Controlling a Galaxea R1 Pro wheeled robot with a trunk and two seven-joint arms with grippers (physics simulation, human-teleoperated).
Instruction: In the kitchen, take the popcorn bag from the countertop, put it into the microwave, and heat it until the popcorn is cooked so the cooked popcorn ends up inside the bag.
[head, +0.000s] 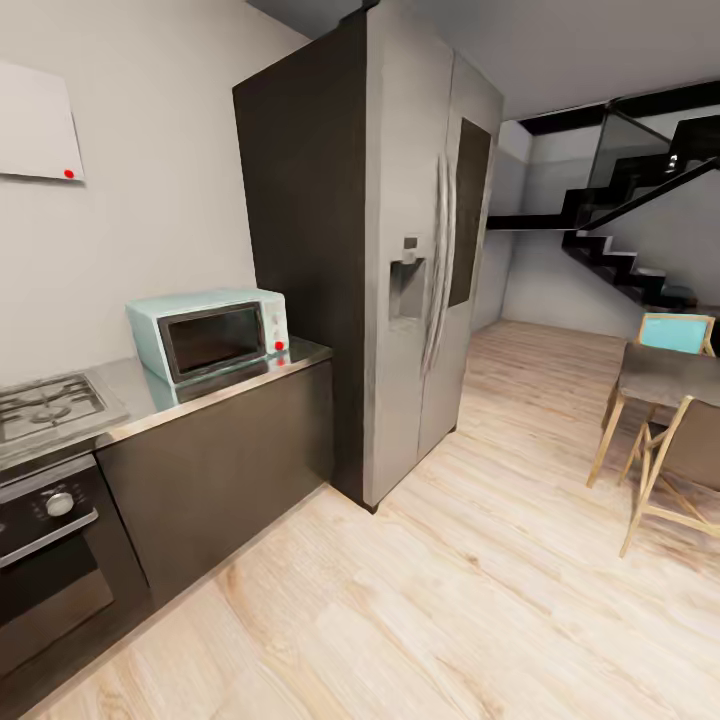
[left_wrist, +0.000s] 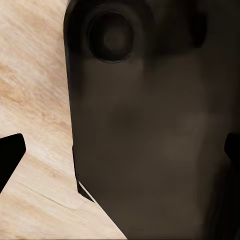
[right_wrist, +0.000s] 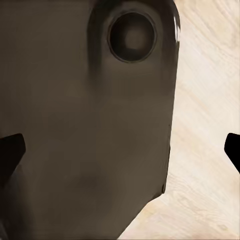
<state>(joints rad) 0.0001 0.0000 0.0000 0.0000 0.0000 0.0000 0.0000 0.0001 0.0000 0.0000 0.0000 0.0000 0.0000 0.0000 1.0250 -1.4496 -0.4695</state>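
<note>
The robot is standing in the kitchen, looking across the wood floor (head: 480, 600) toward the microwave (head: 210, 335), which is serving here as the landmark. The microwave is sitting on the countertop (head: 140, 395) with its dark door closed. A small red thing (head: 280, 346) is showing at the microwave's lower front corner, on the fridge side; it is too small to tell what it is. The hob (head: 45, 405) is lying on the far side of the microwave from the fridge (head: 420, 250), with the oven (head: 55, 560) under it. Well away from the microwave, past the fridge, a table (head: 665, 375) and chairs are standing.

The bag is not appearing on the stretch of countertop that is showing, so its place cannot be told.

Each wrist camera is looking down at the floor past a dark rounded part of the robot's body. The left gripper's (left_wrist: 120, 155) fingertips (left_wrist: 11, 155) are sitting at opposite edges of its view, spread wide with nothing between them; the right gripper's (right_wrist: 120, 150) fingertips (right_wrist: 11, 150) are parted the same way and holding nothing.

Judging from the task, a cloth sack of kernels is likely light and soft, sagging if pinched low; taking it at the rolled rim, kept upright, should keep the kernels from spilling.
</note>
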